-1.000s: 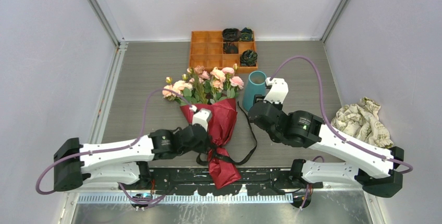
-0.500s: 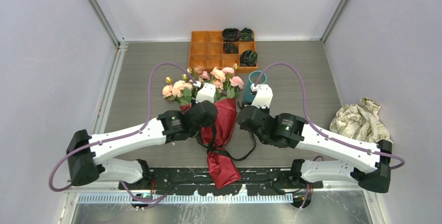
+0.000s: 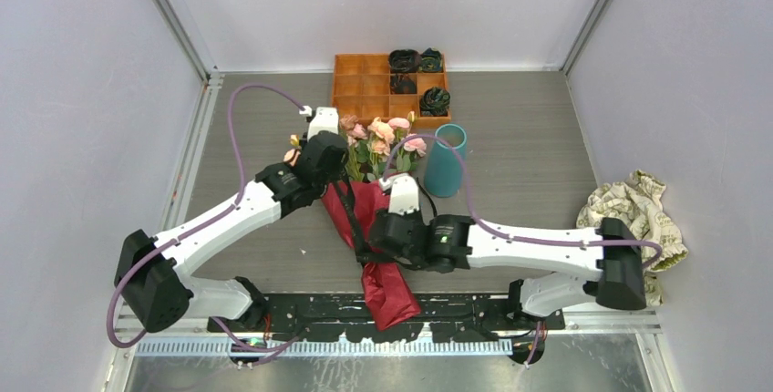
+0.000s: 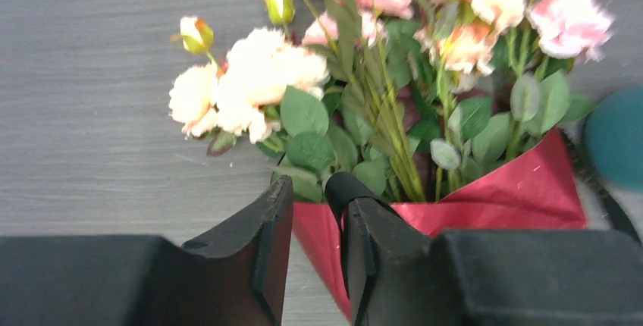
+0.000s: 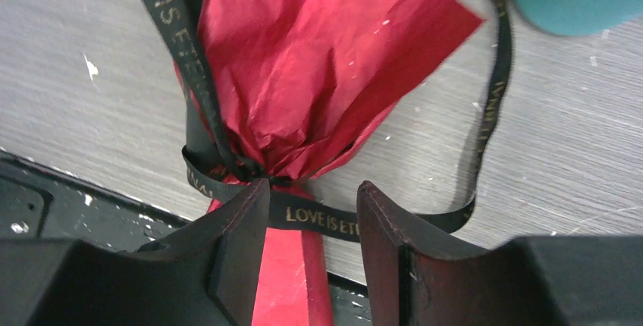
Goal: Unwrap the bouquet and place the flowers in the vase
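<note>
Near edge: the bouquet (image 3: 369, 201) lies flat on the table (image 3: 255, 137), stem end toward the arm bases and heads pointing away, with its red paper (image 5: 318, 61) on and the ribbon (image 5: 322, 218) knotted.

Right gripper (image 5: 312, 197) hangs over the knot with jaws about half parted. A ribbon tail runs across the gap, but nothing is pinched. Likely lined up to take that tail and pull the bow loose.

Further out, the left gripper (image 4: 312, 189) sits at the paper's open rim. Jaws are only slightly apart, with red paper showing in the gap. I see no clamp on it. Probably just drew a ribbon tail up from the knot; the ribbon still hangs on its finger.

Beyond the rim the flowers (image 4: 379, 91) fan out on the table. The vase (image 3: 445, 161) stands upright just beside the heads on the right, with nothing in it. An orange tray (image 3: 365, 87) sits at the far edge.
</note>
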### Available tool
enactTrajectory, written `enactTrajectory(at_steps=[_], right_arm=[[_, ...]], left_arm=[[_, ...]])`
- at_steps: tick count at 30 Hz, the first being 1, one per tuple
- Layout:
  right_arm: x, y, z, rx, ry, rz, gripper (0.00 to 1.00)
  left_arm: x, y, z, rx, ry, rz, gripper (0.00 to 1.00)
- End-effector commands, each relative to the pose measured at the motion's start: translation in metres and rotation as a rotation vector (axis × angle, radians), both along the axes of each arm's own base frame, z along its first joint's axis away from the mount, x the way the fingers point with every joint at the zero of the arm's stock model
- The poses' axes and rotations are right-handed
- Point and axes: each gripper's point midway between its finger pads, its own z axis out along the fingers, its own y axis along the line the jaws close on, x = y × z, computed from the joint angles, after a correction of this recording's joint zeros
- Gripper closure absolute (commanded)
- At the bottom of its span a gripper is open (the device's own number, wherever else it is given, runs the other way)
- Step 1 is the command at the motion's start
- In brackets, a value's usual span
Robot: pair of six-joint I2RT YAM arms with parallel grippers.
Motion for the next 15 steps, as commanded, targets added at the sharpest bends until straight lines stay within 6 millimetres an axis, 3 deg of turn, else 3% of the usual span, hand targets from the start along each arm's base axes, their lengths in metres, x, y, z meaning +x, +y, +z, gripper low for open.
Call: enactTrajectory(at_steps=[1, 3, 7, 15], right_arm=[[-0.011, 0.040, 0.003, 0.025, -0.008, 0.093, 0.48], [-0.014, 0.050, -0.001, -0.002, -0.012, 0.123, 0.48], [-0.019, 0.069, -0.015, -0.033, 0.007, 0.173, 0.48], [-0.030, 0.081, -0.047, -0.068, 0.086, 0.207, 0.48]], left_arm=[[-0.013, 0.014, -0.018, -0.035, 0.019, 0.014, 0.62], [-0.021, 0.024, -0.023, -0.038, 0.027, 0.028, 0.53], [-0.037, 0.046, -0.012, -0.050, 0.002, 0.050, 0.39], [-0.065, 0.059, -0.001, -0.160, 0.008, 0.063, 0.38]])
